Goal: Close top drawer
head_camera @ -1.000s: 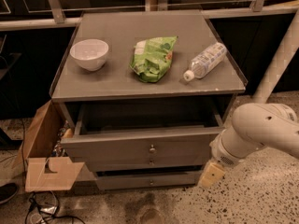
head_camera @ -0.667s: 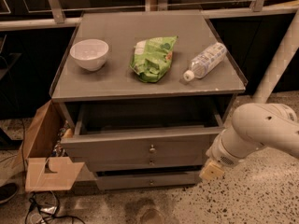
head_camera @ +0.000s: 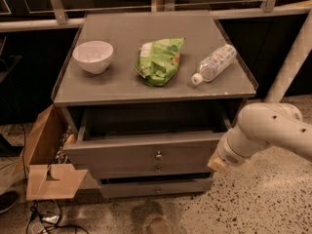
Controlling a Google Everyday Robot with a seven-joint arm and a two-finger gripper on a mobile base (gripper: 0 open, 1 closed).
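Gripper point(head_camera: 217, 163), tan-tipped on a rounded white arm point(head_camera: 265, 130), sits at the right end of the flat-fronted grey top drawer point(head_camera: 141, 152) — spread or pressed together, I cannot tell. The drawer stands pulled out beneath the worktop point(head_camera: 126, 30), which carries a round white bowl point(head_camera: 93, 56), crinkled green bag point(head_camera: 160, 60) and clear bottle point(head_camera: 213, 63).

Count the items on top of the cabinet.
3: white bowl at left, green bag in the middle, plastic bottle lying at right. The gripper sits lower, beside the right end of the open top drawer.

Cabinet top point(head_camera: 126, 28) carries bowl point(head_camera: 92, 56), green bag point(head_camera: 160, 60), bottle point(head_camera: 214, 63); gripper point(head_camera: 217, 164) below, right.
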